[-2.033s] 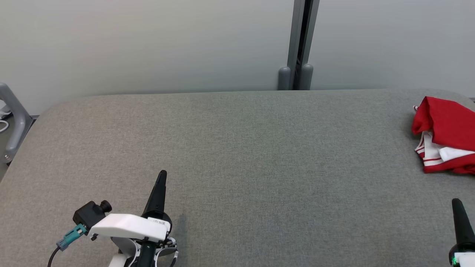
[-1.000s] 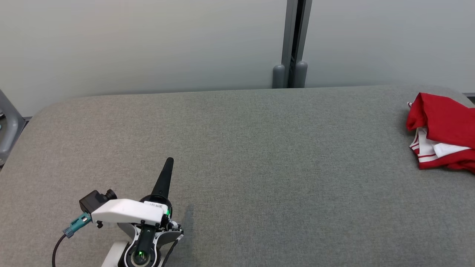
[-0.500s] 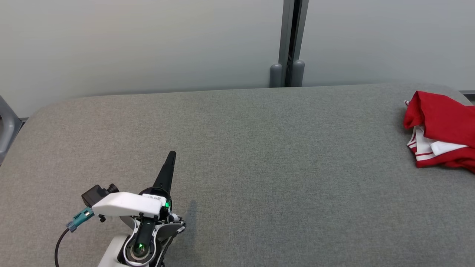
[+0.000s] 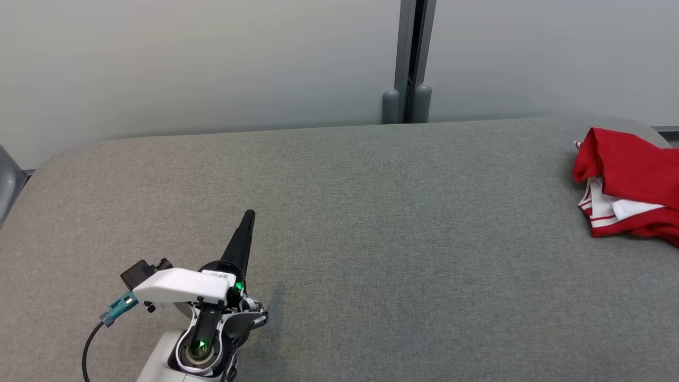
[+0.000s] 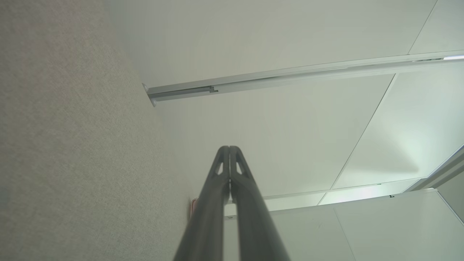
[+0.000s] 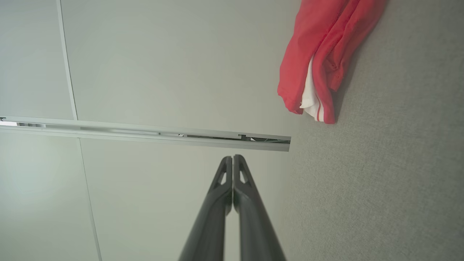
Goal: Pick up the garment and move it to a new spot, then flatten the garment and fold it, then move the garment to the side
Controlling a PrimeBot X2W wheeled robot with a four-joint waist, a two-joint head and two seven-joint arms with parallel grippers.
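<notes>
Grey woven cloth covers the wide table (image 4: 371, 239), which runs back to a pale panelled wall (image 4: 212, 63) split by a dark upright metal strip (image 4: 412, 53). Over the near left part of that cloth the left gripper (image 4: 248, 215) has its two long dark fingers clenched into a single point with nothing between them. They aim toward the wall and lean a little to the right. Behind the fingers sit a white wrist housing (image 4: 180, 286) and a teal plug (image 4: 118, 309). The fingers do not touch the cloth. In the left wrist view the cloth lies to the left of the fingers, with wall panels ahead and to their right.

The right gripper (image 6: 232, 158) is likewise pressed tip to tip and empty, with cloth to the right of its fingers and wall ahead and to their left. The garment (image 4: 626, 175), red with a white part edged in thin red stripes, lies folded on the cloth. It is ahead and to the right of the right fingertips, well apart from them, and far to the right of the left fingers, at the table's right end
</notes>
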